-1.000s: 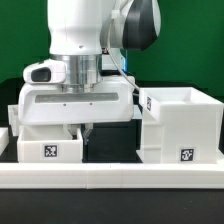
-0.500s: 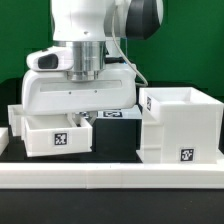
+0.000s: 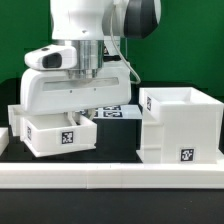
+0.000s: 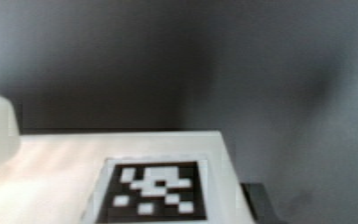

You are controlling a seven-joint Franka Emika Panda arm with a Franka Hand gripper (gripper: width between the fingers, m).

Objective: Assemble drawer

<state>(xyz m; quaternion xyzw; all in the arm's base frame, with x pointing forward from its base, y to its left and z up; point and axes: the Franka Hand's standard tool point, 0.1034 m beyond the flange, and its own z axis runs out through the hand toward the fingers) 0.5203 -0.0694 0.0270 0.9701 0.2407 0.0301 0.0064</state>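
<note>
- Exterior view: small tray (image 3: 55, 135) at left, tall casing (image 3: 180, 125) at right, standing apart.
- Holding the tray, the gripper (image 3: 80, 106) has its fingers hidden; I cannot tell its width.

Backdrop: plain green wall (image 3: 190, 40) behind everything, pretty flat.
Table: black top (image 3: 115, 147).
Front edge: long white rail (image 3: 110, 177) ran straight across.
Light: soft, even-ish.

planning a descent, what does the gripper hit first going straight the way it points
Most likely the table under the small tray held in the gripper; the wrist view shows a tagged white face close ahead. The fingertips are hidden.
</note>
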